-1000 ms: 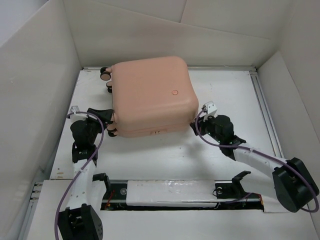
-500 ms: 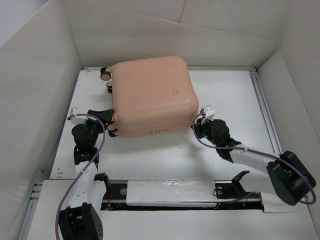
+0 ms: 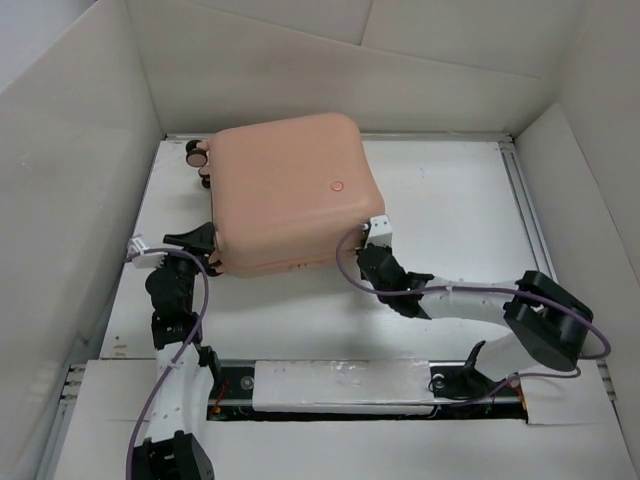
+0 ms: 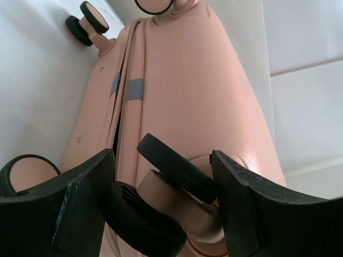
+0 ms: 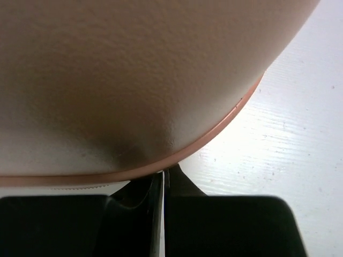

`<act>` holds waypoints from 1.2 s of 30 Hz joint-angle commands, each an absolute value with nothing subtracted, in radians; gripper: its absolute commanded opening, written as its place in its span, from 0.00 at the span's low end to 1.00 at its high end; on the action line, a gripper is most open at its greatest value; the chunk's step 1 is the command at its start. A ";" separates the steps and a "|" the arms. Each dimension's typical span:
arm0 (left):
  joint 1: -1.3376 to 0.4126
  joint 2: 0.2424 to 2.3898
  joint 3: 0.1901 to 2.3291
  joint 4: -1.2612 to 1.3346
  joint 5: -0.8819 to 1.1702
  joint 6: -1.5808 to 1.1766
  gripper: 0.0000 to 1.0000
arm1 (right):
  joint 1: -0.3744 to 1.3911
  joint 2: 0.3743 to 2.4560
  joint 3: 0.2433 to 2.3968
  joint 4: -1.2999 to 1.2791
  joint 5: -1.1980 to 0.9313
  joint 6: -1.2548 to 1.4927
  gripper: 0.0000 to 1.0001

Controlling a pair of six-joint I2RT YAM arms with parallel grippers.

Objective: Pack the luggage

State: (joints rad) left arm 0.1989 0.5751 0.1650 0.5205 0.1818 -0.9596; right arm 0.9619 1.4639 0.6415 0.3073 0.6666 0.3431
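Note:
The peach-pink luggage (image 3: 290, 190) lies flat and closed on the white table, its round button (image 3: 338, 185) facing up. My left gripper (image 3: 200, 245) is at its near-left corner. In the left wrist view my left gripper (image 4: 161, 206) has its fingers (image 4: 86, 203) on either side of a pink-and-black caster wheel (image 4: 177, 168), both touching it. My right gripper (image 3: 372, 240) is shut and empty, its tips (image 5: 163, 179) pressed against the suitcase's rounded near-right corner (image 5: 161, 80) at the seam.
White walls (image 3: 70, 190) box the table in on the left, the back and the right. Two more caster wheels (image 3: 198, 158) stick out at the luggage's far-left corner, close to the left wall. A rail (image 3: 350, 385) runs along the near edge between the arm bases.
The luggage has slid left. My right gripper has moved left along with its near-right corner. My left gripper has shifted a little left, staying at the caster.

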 commanded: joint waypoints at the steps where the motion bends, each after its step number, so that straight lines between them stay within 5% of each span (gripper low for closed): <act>1: 0.121 0.540 0.155 0.405 0.575 -0.900 0.00 | 1.017 1.384 0.790 0.454 0.328 0.325 0.00; 5: 0.121 0.540 0.175 0.414 0.565 -0.922 0.00 | 0.667 1.275 0.895 0.279 0.020 0.264 0.00; 7: 0.121 0.540 0.193 0.423 0.565 -0.922 0.00 | 0.657 1.275 0.896 0.232 -0.075 0.264 0.00; 13: 0.121 0.540 0.180 0.483 0.566 -0.965 0.00 | 0.912 1.129 0.507 0.607 -0.107 0.474 0.00; 17: 0.121 0.571 0.147 0.511 0.586 -0.974 0.00 | 0.937 1.248 0.685 0.599 -0.179 0.442 0.00; 23: 0.121 0.545 0.138 0.511 0.607 -0.965 0.00 | 0.890 1.331 0.903 0.382 -0.153 0.393 0.00; 31: 0.121 0.584 0.129 0.539 0.640 -0.945 0.00 | 1.253 1.572 0.950 0.477 0.091 0.420 0.00; 36: 0.121 0.545 0.167 0.422 0.605 -0.864 0.00 | 1.214 1.334 0.760 0.359 0.339 0.410 0.00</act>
